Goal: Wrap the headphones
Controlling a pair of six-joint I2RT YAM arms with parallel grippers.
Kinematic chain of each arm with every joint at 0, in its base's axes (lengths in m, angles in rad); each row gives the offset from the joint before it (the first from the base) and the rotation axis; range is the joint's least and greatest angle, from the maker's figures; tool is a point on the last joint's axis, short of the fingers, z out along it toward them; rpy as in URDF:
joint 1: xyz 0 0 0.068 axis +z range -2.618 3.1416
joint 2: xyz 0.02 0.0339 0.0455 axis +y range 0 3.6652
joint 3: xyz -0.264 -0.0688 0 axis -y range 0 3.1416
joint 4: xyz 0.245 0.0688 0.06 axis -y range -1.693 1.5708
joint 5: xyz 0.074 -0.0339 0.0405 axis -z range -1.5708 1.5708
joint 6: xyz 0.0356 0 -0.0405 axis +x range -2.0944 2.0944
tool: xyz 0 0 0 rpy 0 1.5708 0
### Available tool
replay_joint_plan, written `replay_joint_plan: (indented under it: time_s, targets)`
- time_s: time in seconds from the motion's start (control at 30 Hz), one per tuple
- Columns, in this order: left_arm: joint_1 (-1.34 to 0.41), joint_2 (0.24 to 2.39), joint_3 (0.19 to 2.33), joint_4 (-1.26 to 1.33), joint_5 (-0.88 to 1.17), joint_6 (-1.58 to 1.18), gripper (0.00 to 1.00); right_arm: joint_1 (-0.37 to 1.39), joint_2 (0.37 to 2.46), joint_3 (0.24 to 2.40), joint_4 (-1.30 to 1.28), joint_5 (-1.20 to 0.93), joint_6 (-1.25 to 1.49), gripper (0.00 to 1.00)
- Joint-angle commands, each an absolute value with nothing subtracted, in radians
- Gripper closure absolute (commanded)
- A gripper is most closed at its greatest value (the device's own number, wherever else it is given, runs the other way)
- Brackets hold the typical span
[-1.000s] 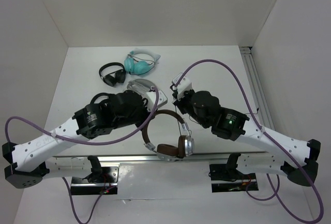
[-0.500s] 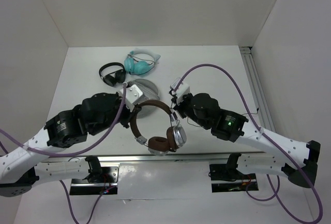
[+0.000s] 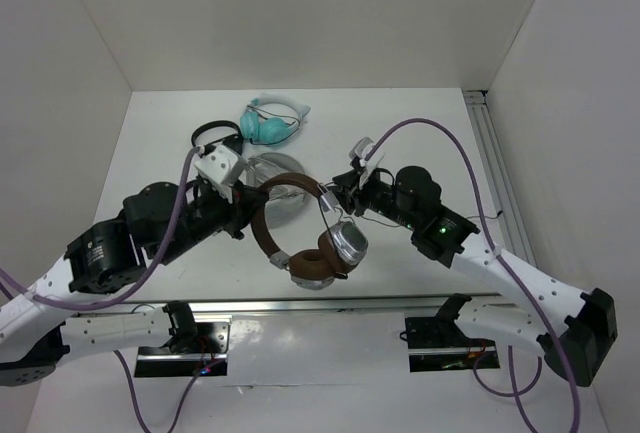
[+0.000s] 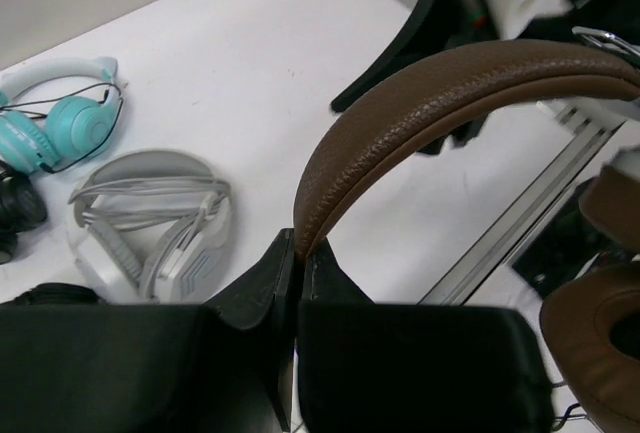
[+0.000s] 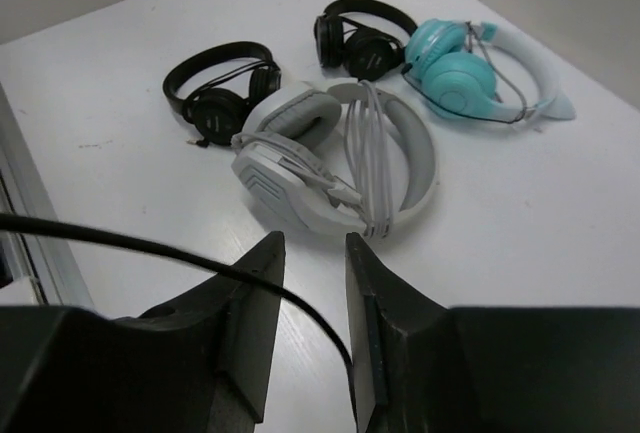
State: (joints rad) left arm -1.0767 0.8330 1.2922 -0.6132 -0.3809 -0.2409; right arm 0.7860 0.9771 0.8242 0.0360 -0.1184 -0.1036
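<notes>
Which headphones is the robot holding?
The brown headphones with silver cups: the left gripper pinches their headband. The black pairs, grey pair and teal pair lie on the table.

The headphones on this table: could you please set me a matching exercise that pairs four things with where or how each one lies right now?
Things
1. brown headphones
2. teal headphones
3. light-grey headphones
4. thin black cable

States
A. crossing the gap between the fingers of the right gripper
B. pinched by the headband in the left gripper
C. farthest from the arms, beside a black pair
D. lying flat with a grey cable wound around it

Pairs: 1-B, 2-C, 3-D, 4-A
</notes>
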Motion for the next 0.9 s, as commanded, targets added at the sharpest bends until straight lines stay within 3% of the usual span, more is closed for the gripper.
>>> replay_joint_plan:
  time_s: [0.0,0.1,0.3,0.57,0.73,0.87]
  targets:
    - [-1.083,0.818,1.348,-0.440,-0.391,-0.359,1.00,0.718,1.041,0.750,0.265,-0.356,0.007,0.61]
    - [-1.083,0.830,1.388,-0.440,-0.443,-0.415,1.00,0.666,1.109,0.686,0.456,-0.436,0.076,0.61]
    - [-1.083,0.862,1.462,-0.488,-0.697,-0.563,1.00,0.634,1.170,0.556,0.626,-0.456,0.147,0.61]
    - [-1.083,0.963,1.617,-0.666,-0.888,-0.787,1.00,0.609,1.203,0.384,0.837,-0.474,0.235,0.61]
    - [-1.083,1.018,1.658,-0.666,-0.942,-0.824,1.00,0.609,1.249,0.315,0.940,-0.492,0.270,0.94]
    - [-1.083,1.078,1.703,-0.675,-0.956,-0.834,1.00,0.609,1.249,0.275,0.986,-0.469,0.281,0.94]
